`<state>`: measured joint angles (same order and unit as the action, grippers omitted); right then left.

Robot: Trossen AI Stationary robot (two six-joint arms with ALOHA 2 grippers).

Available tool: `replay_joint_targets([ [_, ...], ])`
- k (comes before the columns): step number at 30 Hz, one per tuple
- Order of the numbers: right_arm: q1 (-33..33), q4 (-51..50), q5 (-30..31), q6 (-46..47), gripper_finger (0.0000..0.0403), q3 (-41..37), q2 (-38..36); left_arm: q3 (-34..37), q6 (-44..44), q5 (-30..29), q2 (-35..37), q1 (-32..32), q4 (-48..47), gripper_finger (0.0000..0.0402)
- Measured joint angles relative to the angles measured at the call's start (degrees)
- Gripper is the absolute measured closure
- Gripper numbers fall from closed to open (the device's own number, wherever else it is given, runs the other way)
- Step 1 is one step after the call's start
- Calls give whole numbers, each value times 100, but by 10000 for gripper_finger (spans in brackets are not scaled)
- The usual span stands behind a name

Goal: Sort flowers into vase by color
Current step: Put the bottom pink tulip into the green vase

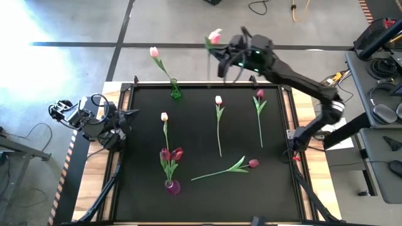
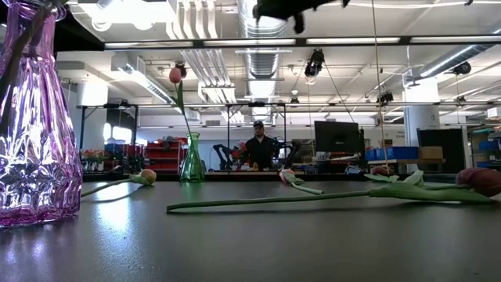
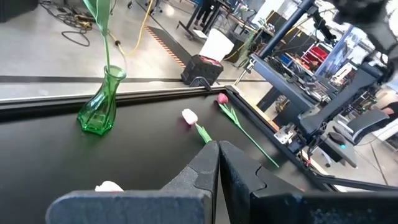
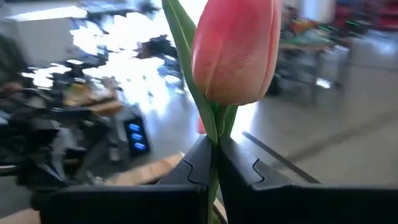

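Right gripper (image 4: 214, 152) raised beyond the table's far edge, jaws clamped on a pale pink tulip (image 4: 235, 50) stem, head just above the fingertips. Left gripper (image 3: 217, 155) shut, empty, at left edge.

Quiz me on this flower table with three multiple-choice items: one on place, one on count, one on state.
1. Where is the green vase?
A. by the mat's far edge
B. mat centre
C. off the table

2. How many flowers stand in the purple vase?
A. none
B. two
C. five

3. What is the right gripper doing?
A. resting open
B. pinching a pink tulip by its stem
C. gripping a vase

Answers:
1 A, the high view shows it at the far edge.
2 B, two dark red heads rise from it.
3 B, its jaws are shut on the stem.
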<state>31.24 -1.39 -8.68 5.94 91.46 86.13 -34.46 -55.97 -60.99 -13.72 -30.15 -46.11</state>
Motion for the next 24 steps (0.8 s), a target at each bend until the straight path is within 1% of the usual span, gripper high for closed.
replay_joint_targets([
  [2, 97, 712, -513, 82, 390, 6, 408, 0, 82, 0, 0, 0, -3, 402],
  [4, 150, 1356, -849, 193, 390, 82, 829, 2, 205, 0, -3, 0, -2, 402],
  [6, 173, 1843, -1066, 259, 390, 239, 1261, 2, 296, 0, -24, 0, -2, 402],
  [8, 175, 2090, -1128, 337, 390, 485, 1683, 4, 318, 0, -32, 0, -2, 402],
  [11, 173, 2144, -1225, 231, 390, 1002, 2276, 4, 298, -2, -31, 0, -2, 402],
  [15, 171, 2142, -1340, 187, 390, 1880, 3027, 5, 280, -15, -31, 0, -1, 402],
  [20, 180, 2115, -1429, 160, 390, 2953, 3805, 9, 276, -72, -31, 0, 0, 402],
  [24, 182, 1504, -1433, 9, 390, 3701, 4247, 11, 277, -166, -31, 4, -2, 402],
])
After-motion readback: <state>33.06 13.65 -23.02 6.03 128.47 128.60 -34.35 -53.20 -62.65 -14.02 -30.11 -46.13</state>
